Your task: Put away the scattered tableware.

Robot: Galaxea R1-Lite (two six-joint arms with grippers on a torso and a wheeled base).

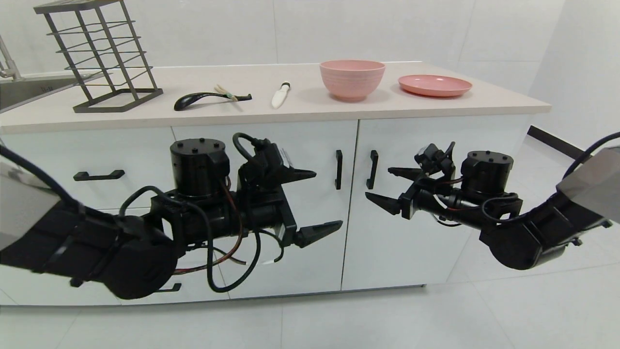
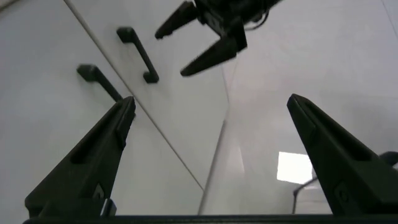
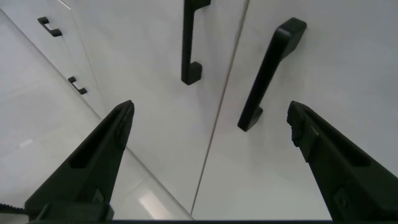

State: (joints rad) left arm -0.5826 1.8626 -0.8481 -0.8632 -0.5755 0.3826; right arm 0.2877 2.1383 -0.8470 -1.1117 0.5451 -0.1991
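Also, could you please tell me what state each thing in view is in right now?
Left gripper: open, empty.
Right gripper: open, empty.
Round pink bowl: upright.
Flat pink plate: lying flat, empty.
Black spoon: lying flat.
Dark wire dish rack: upright, empty.
White cabinet doors: shut.

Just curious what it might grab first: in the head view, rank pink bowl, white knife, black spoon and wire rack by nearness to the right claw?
From the right claw:
1. Pink bowl, on the counter just above it.
2. White knife, mid-counter.
3. Black spoon, farther left.
4. Wire rack, far left end.
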